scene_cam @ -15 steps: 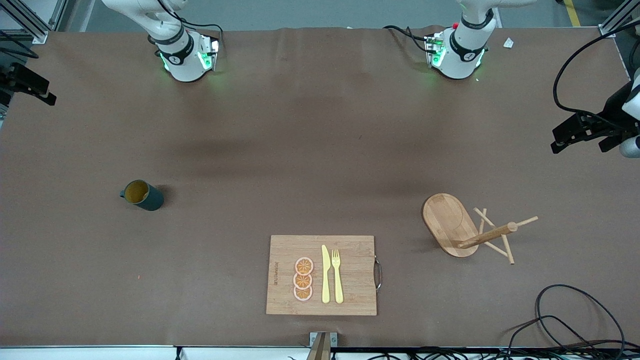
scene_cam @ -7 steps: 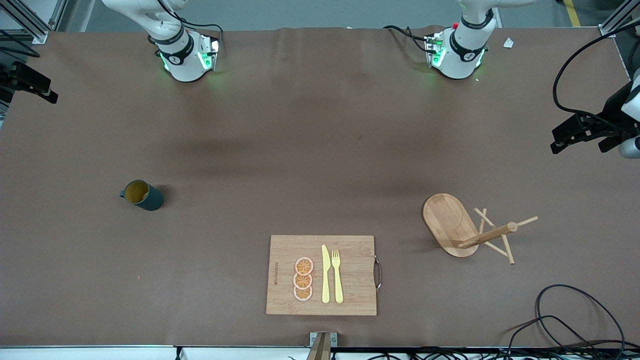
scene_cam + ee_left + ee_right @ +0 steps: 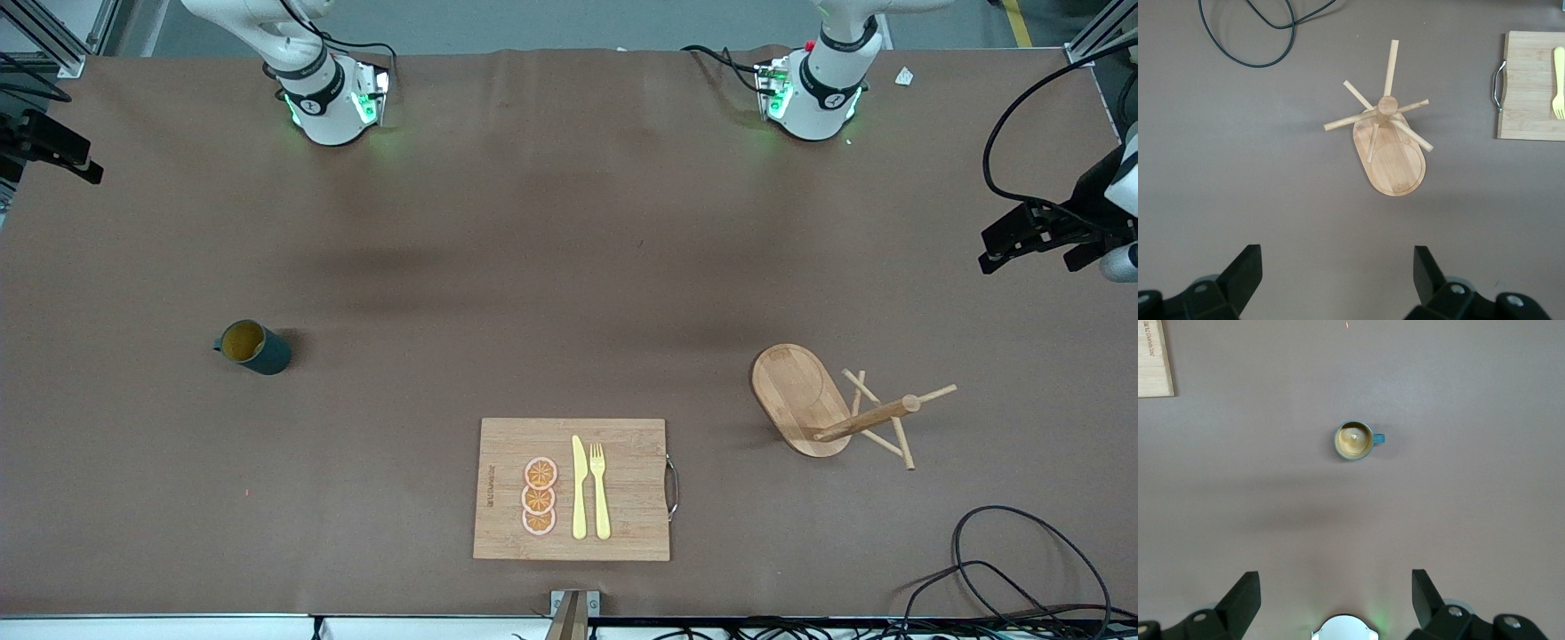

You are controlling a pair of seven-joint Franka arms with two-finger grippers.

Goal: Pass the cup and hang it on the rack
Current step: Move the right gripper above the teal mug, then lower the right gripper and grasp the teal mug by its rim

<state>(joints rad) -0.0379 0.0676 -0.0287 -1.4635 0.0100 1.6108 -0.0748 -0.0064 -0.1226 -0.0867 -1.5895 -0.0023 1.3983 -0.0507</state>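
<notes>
Cup [image 3: 253,347] stands upright, well apart from rack [image 3: 813,400]; both pincers [image 3: 1331,280] [image 3: 1335,600] spread, empty.

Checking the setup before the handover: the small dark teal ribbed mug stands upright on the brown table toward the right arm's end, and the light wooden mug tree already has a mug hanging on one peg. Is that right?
Not quite. The small dark teal ribbed mug does stand upright toward the right arm's end, but the light wooden mug tree holds nothing: the left wrist view shows all its pegs bare.

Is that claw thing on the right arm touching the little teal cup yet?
Apart. In the right wrist view the right end effector stands open high above the table, with bare brown tabletop between its fingers and the cup.
</notes>
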